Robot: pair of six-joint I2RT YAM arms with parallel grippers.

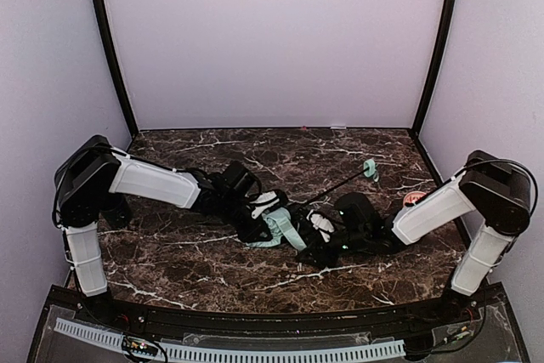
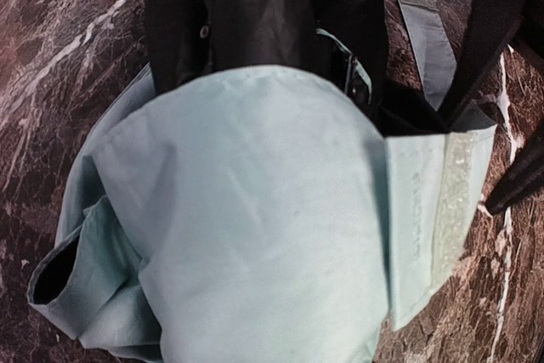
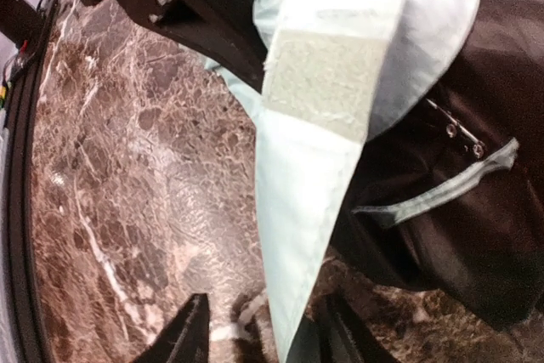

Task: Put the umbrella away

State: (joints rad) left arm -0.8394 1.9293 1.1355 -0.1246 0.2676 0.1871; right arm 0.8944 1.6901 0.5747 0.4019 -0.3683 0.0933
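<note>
Top external shows me the umbrella (image 1: 279, 229) bunched mid-table (image 1: 195, 274), shaft pointing toward two o'clock. At its three o'clock my right gripper (image 3: 265, 336) stands parted around the mint strap (image 3: 297, 235), not pinching. At nine o'clock the left gripper (image 1: 252, 212) sits against the fabric; I cannot tell its grip.

Two arms (image 1: 153, 182) wear white shells, black joints (image 1: 85, 178), thin black cables (image 1: 520, 169).

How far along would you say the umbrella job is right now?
Done: the umbrella fabric is gathered into a bundle. In hand: the right claw straddles the loose strap. Left: fastening the strap, and collapsing the extended shaft.
</note>
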